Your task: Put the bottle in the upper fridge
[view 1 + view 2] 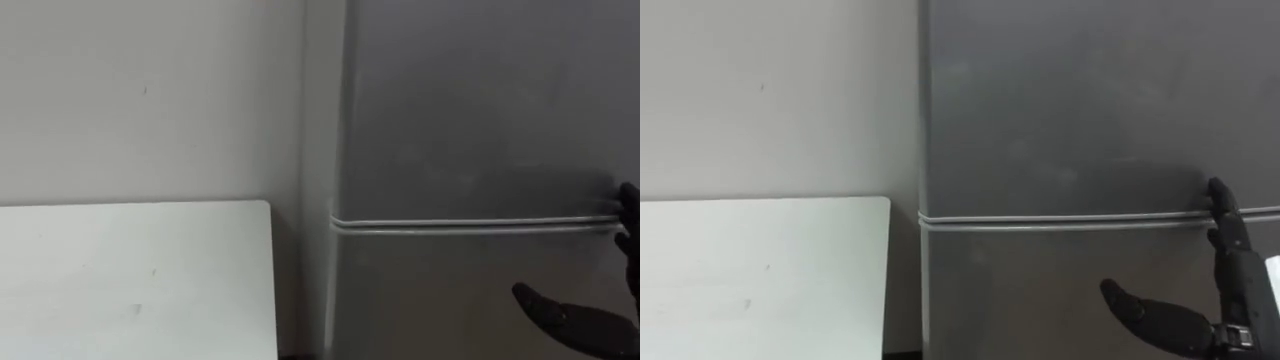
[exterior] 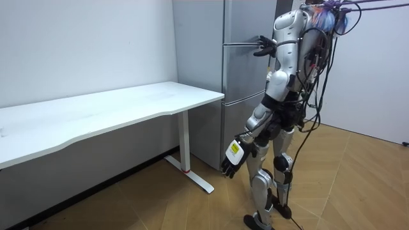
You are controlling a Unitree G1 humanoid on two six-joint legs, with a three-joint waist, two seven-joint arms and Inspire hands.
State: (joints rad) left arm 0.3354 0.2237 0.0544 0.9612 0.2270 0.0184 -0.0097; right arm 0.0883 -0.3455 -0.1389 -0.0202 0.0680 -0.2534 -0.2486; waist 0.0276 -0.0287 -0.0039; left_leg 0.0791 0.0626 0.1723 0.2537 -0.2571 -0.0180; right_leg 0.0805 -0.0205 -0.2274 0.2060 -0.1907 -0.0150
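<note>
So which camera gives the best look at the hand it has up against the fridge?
The right eye view: the right hand shows its straight fingers reaching the seam between the fridge doors, thumb spread. The left eye view cuts the fingers at its edge; the room view shows the hand small, raised at the fridge front.

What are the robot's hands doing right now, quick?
Left hand: open, hanging by its side, holding nothing.
Right hand: open, fingers straight, raised at the seam between the fridge doors, holding nothing.
</note>
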